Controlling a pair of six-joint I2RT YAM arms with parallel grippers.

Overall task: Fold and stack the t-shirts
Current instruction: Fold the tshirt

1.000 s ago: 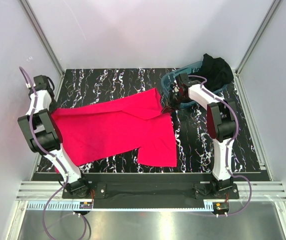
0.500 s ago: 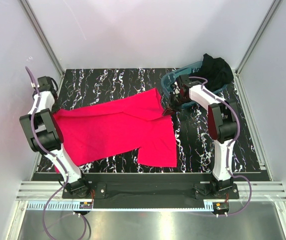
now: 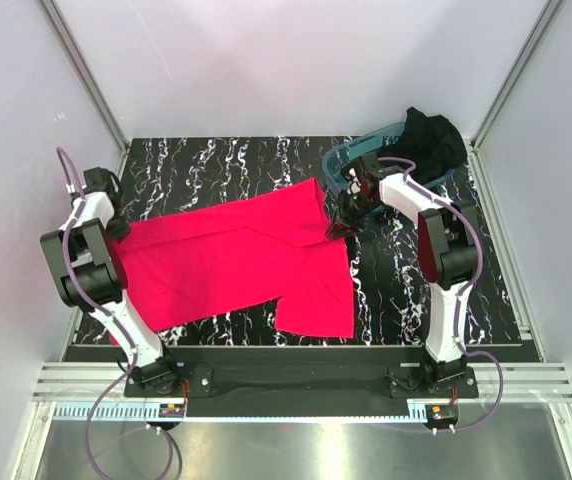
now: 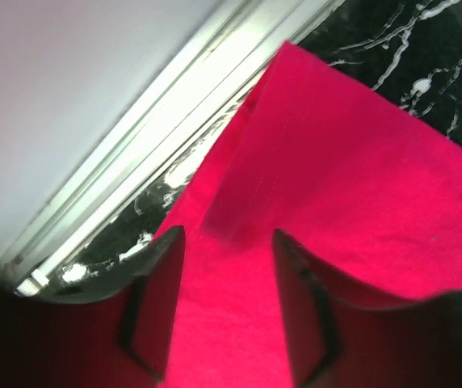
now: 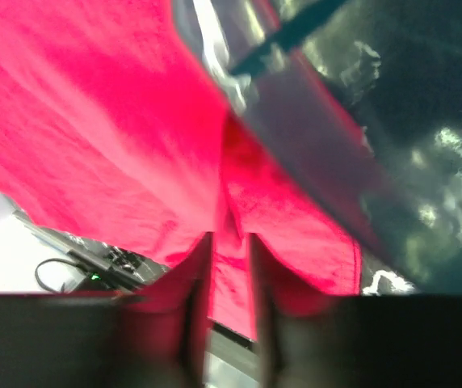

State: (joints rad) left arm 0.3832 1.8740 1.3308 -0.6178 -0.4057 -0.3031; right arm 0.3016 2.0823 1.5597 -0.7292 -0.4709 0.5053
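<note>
The pinkish-red t-shirt (image 3: 236,265) lies spread flat across the black marbled table (image 3: 216,165). My left gripper (image 3: 118,228) is at the shirt's left edge. In the left wrist view the left gripper (image 4: 228,234) is open, and red cloth (image 4: 360,162) lies flat under the gap. My right gripper (image 3: 338,228) is at the shirt's upper right corner, beside the tub. In the right wrist view its jaws (image 5: 231,238) stand slightly apart with a ridge of red cloth (image 5: 94,121) between them. The black t-shirt (image 3: 434,140) is bunched in the teal tub (image 3: 341,160).
The tub stands at the back right corner, its clear wall (image 5: 312,137) close above my right gripper. Metal frame rails (image 4: 174,105) and white walls enclose the table on the left, right and back.
Both grippers have gone from shut to open. The shirt's left edge has settled on the table, a little further right. The right gripper has dropped slightly at the shirt's corner.
</note>
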